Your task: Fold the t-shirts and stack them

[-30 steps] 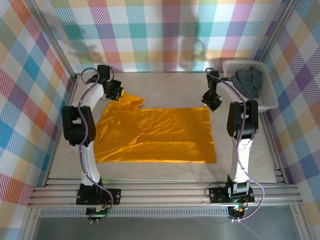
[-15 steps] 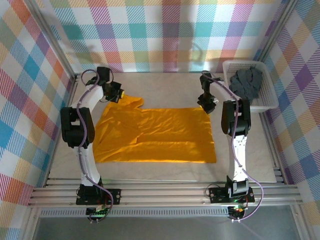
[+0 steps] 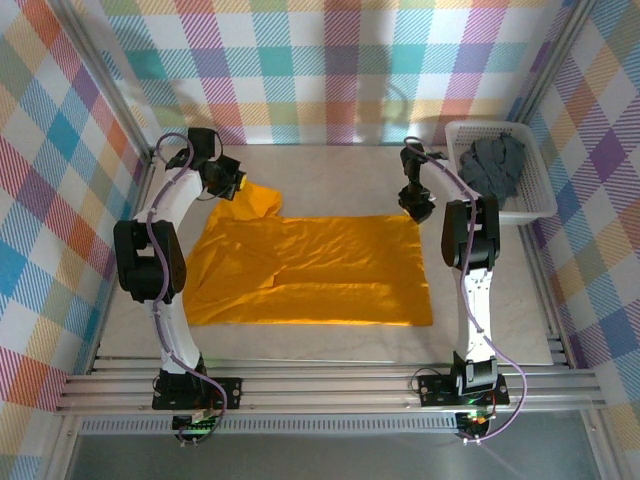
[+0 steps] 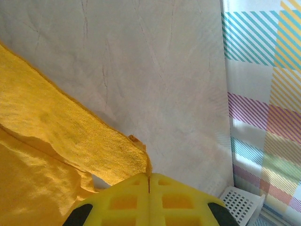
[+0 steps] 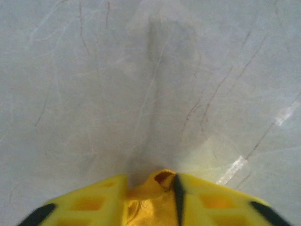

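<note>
Plainly, the table is bearing the whole job. The orange-yellow t-shirt is lying spread across its middle, mostly flat, rumpling a little toward its left side, with its far-left part rising toward the far side. The dark grey t-shirt is sitting crumpled in the white mesh basket at the far right corner, well apart from the work. Both arms are reaching to the far edge of the orange-yellow cloth, one at each end. The left gripper is holding the far-left corner: in its wrist view its fingers are pressing fully together, pinching a thin edge of the cloth in the seam between them. The right gripper is sitting on the far-right corner. In its wrist view its fingers are standing only a little apart, with a bunched tip of the same cloth filling the gap, so it is still closing on that corner. I am judging this to be the start of the first fold, with only the far-left corner taken so far. The next move is calling for the right gripper to be closing on its corner while the left is drawing its own out to the left to straighten the cloth, before both let go. They should be keeping the cloth taut between them so that it is neither sagging nor slipping from the right pinch
</note>
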Controlling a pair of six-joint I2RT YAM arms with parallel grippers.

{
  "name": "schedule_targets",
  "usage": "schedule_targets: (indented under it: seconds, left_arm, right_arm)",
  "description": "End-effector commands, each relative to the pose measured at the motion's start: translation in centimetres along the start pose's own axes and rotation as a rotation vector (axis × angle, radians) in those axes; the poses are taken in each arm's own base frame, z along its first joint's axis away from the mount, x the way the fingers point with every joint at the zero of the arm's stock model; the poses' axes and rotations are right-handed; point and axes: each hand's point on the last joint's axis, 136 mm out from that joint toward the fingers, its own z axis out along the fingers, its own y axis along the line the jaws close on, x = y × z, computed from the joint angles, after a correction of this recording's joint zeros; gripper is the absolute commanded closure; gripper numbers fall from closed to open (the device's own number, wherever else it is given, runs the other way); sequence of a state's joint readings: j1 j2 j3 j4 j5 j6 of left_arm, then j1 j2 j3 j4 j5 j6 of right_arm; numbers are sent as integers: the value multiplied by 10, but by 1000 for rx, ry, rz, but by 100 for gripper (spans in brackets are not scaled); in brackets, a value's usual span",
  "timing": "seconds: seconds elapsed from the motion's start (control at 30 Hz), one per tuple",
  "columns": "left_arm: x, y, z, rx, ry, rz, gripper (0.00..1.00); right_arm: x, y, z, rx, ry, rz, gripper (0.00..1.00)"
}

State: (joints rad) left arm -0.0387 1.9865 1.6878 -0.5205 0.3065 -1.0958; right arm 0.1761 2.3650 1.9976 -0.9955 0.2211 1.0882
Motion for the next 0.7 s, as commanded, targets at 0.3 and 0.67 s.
schedule_targets:
  seconds: [0.3, 0.67]
  left_arm:
    - [27, 11, -57, -16, 29, 104, 100]
    - [65, 87, -149, -86, 18, 145, 100]
  right_arm:
    - [8, -3, -42, -101, -26, -80, 100]
    - [38, -26, -97, -288, 12, -282, 100]
